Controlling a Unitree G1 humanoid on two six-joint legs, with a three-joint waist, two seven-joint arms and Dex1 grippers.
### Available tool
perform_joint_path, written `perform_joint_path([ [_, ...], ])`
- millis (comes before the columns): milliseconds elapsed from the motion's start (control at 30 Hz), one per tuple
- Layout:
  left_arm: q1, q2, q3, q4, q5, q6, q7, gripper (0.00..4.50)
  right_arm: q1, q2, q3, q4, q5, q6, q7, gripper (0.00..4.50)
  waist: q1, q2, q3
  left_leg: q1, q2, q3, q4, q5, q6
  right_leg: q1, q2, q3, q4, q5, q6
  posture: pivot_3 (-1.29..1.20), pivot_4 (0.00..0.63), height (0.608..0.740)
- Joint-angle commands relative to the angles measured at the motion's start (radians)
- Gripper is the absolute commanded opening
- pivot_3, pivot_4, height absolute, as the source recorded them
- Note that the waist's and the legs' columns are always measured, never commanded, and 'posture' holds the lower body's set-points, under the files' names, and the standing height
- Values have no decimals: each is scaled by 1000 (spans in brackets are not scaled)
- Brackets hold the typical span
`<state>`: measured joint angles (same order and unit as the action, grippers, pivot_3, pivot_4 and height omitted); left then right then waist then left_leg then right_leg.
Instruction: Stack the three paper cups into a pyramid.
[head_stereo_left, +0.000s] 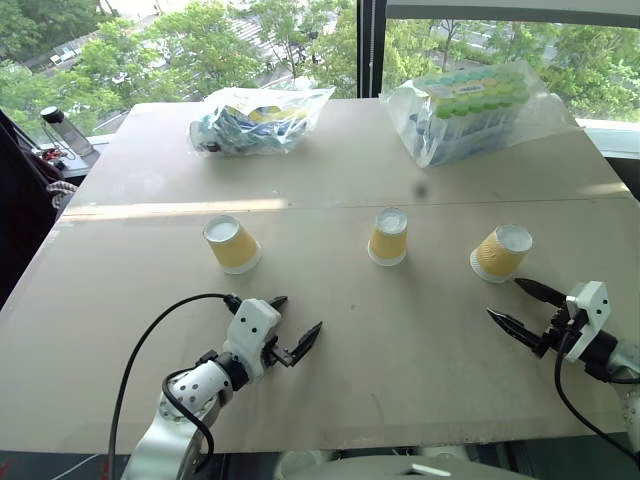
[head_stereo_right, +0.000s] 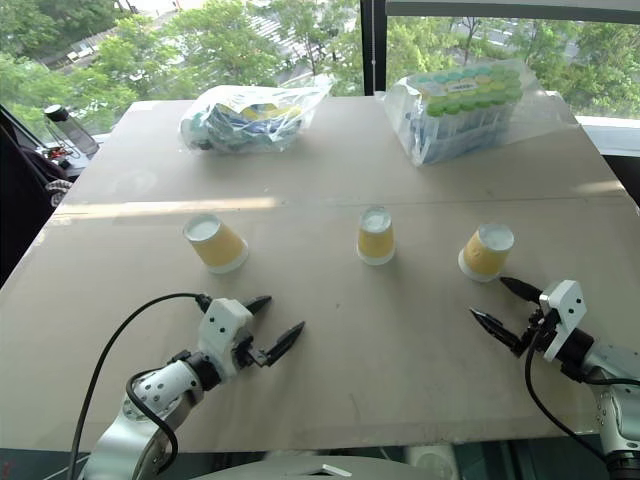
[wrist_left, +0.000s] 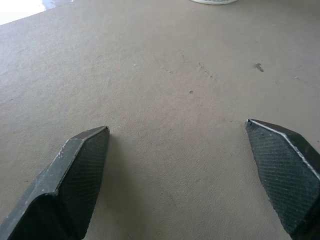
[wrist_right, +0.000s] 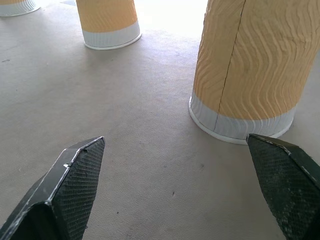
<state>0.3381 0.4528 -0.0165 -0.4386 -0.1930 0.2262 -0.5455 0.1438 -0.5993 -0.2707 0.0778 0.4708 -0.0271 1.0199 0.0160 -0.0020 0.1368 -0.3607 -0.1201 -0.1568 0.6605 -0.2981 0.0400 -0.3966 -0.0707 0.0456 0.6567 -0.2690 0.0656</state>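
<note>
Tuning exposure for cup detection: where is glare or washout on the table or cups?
Left eye view: a bright sunlit band crosses the table behind the three paper cups. Right wrist view: the background past the nearest cup is washed out white.

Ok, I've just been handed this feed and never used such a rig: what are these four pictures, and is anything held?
The two wide pictures come from the robot's head, looking down over a table. The two close pictures come from cameras on its wrists, looking along the black fingers. The left gripper and the right gripper are both open and hold nothing. Three paper cups stand upside down in a row, apart: left cup, middle cup, right cup, nearest the right gripper. Two plastic bags of cups lie at the far edge.
</note>
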Motion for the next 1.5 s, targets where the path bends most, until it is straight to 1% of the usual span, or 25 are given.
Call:
perform_joint_path([
  [33, 13, 2, 12, -4, -7, -7, -1, 4480, -1, -21, -22, -5, 10, -11, 24, 4500, 0, 0, 0, 0, 0, 0, 0, 0, 0, 0, 0, 0, 0, 0, 0, 0, 150, 740],
  [633, 6, 5, 36, 12, -22, -21, -16, 4480, -39, -29, -21, 76, -3, -51, 58, 4500, 0, 0, 0, 0, 0, 0, 0, 0, 0, 0, 0, 0, 0, 0, 0, 0, 150, 740],
  [833, -11, -1, 55, 17, -44, -35, -25, 4480, -45, -6, -43, 88, 0, -95, 28, 4500, 0, 0, 0, 0, 0, 0, -1, 0, 0, 0, 0, 0, 0, 0, 0, 0, 150, 740],
  [933, -22, 38, 62, -18, -78, -62, -98, 4480, -74, 12, -53, 36, 41, -85, 12, 4500, -1, -1, 1, 0, 0, 0, -1, 0, 0, 0, 0, 0, 0, 0, 0, 0, 150, 740],
  [1033, -43, 75, 71, -54, -126, -54, -158, 4480, -103, 17, -52, 20, 39, -82, -6, 4500, -2, 0, 1, 0, 0, 0, -1, 0, 0, 0, 0, 0, 0, 0, 0, 0, 150, 740],
  [1133, -96, 118, 96, -81, -174, -44, -202, 4480, -128, 24, -46, -4, 44, -70, -26, 4500, 1, 0, 2, 0, 0, 0, -1, 0, 0, 0, 0, 0, -1, 0, 0, 0, 150, 740],
  [1200, -136, 145, 126, -104, -231, -23, -229, 4480, -145, 22, -56, -21, 50, -71, -40, 4500, 1, 0, 2, -1, 0, -1, -1, 0, 0, -1, 0, -1, -1, 0, 0, 0, 150, 740],
  [1300, -186, 184, 166, -130, -294, 12, -253, 4480, -174, 2, -81, -53, 67, -60, -57, 4500, -1, 0, 2, -1, 0, -1, -1, 0, 0, -1, 0, -1, -1, 0, 0, 0, 150, 740],
  [1400, -208, 215, 194, -155, -351, 44, -278, 4480, -198, -41, -83, -101, 85, -24, -45, 4500, -3, 0, 2, -1, 0, 0, -1, 0, 0, -1, 0, -1, -2, 0, 0, 0, 150, 740],
  [1500, -210, 238, 222, -161, -381, 57, -293, 4480, -252, -74, -38, -187, 117, 74, -44, 4500, -6, 0, 2, -1, 0, 0, -2, 0, 0, -1, 1, -1, -3, 0, 0, 0, 150, 740],
])
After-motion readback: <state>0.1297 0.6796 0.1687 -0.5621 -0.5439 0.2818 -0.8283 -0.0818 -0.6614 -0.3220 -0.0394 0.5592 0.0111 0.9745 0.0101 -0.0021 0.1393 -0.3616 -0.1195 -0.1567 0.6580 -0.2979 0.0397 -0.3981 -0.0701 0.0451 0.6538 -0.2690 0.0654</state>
